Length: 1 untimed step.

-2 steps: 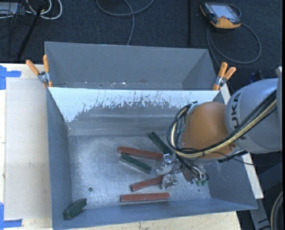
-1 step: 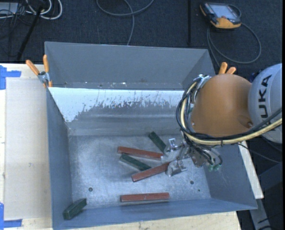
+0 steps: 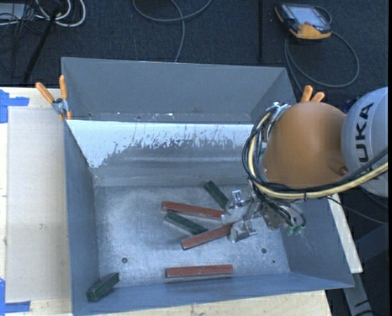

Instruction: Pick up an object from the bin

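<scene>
The jaws stand spread, low over the right-middle of the floor of the grey metal bin (image 3: 176,97), pinching nothing that can be made out. The lower one sits against the right end of a flat reddish-brown bar (image 3: 205,237). This bar lies flat with its long axis on a slant, its left end nearer the front wall and its right end pointing up towards the jaws.

Just above it, a second reddish-brown bar (image 3: 192,209) runs almost level, and its right end stops close beside the jaws. A dark green bar (image 3: 184,223) lies between the two, and another dark green bar (image 3: 215,193) angles away towards the back wall. A third reddish-brown bar (image 3: 199,271) lies level near the front wall, well apart. A dark green block (image 3: 102,286) rests in the front left corner.

The arm reaches in from the right with its wrist pointed down. The wrist's domed orange cover (image 3: 304,143), ringed by looped cables (image 3: 255,166), hides where the jaws join it. The white link (image 3: 373,140) behind is cut off at the edge. Whether the slanted bar's tip lies inside the jaws is hard to make out.
</scene>
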### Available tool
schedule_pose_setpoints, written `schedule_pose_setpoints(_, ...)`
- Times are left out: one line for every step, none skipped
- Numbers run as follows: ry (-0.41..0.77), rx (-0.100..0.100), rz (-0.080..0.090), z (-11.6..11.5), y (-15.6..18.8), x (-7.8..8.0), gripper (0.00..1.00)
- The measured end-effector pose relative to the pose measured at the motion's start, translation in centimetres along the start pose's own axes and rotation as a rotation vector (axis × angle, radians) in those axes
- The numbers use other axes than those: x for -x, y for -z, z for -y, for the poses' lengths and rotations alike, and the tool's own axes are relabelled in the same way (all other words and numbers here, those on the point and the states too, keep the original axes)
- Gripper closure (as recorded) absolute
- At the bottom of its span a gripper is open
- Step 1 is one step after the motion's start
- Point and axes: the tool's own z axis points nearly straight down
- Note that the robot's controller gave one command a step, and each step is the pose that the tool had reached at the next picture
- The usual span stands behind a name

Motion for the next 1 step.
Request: schedule_pose_setpoints(-0.028,0.0,-0.001,-0.22,0.67,0.56,1.0)
